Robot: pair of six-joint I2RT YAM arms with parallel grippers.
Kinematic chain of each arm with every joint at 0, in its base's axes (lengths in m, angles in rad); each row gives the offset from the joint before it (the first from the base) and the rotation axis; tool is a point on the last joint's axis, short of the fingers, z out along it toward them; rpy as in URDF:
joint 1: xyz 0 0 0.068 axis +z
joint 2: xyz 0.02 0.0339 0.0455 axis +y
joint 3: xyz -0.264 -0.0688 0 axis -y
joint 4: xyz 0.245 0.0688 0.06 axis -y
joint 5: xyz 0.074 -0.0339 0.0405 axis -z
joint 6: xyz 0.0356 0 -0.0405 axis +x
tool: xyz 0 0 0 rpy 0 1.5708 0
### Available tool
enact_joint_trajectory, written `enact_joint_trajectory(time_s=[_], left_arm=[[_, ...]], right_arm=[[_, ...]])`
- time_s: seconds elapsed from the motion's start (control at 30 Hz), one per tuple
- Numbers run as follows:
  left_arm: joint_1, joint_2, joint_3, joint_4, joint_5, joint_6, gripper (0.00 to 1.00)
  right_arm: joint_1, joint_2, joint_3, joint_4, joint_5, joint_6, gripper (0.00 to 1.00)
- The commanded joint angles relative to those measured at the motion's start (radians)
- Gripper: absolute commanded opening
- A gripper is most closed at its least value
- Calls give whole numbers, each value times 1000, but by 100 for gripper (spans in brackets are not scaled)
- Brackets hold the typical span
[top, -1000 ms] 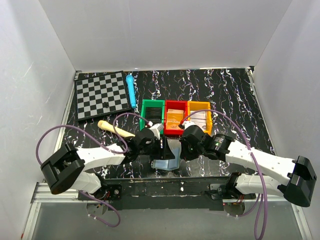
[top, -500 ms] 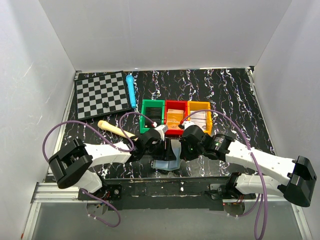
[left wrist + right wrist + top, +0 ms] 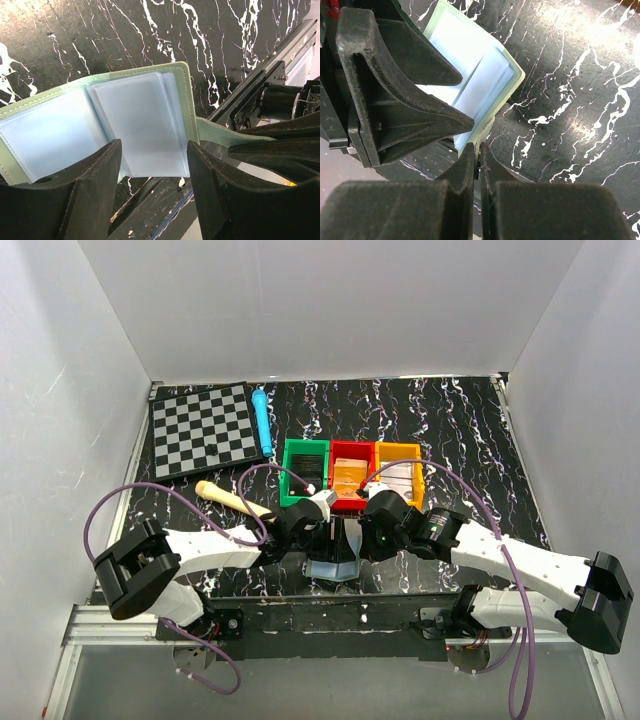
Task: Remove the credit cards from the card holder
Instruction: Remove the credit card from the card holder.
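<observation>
The card holder [image 3: 332, 565] sits near the front edge of the table [image 3: 150, 30], just in front of the bins [image 3: 350, 475] and between the two grippers. It is spread open like a book. Two pale blue, cloudy panels face the left wrist camera, framed by a thin grey-green stitched rim. The right-hand panel carries stacked sleeves with offset edges; whether cards sit in them cannot be told. A grey-green tab [image 3: 215, 137] juts from its side. The right gripper [image 3: 477, 150] is pinched tight on that tab. The left gripper [image 3: 153, 150] is spread wide, one finger either side of the sleeved panel, gripping nothing.
</observation>
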Motion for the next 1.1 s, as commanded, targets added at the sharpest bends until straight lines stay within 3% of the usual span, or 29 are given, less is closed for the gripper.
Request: enact_joint_trajectory(time_s=[0.0, 0.2, 0.43, 1.07], left_arm=[[-10, -27, 13, 11, -18, 8, 54], [-13, 7, 21, 0, -23, 5, 49], [-14, -3, 10, -12, -54, -1, 34], [-14, -102, -33, -60, -121, -26, 38]], right_arm=[[5, -5, 19, 31, -14, -3, 1], [5, -9, 19, 31, -14, -5, 1], [5, -20, 16, 22, -8, -3, 1], [5, -26, 3, 13, 0, -6, 1]])
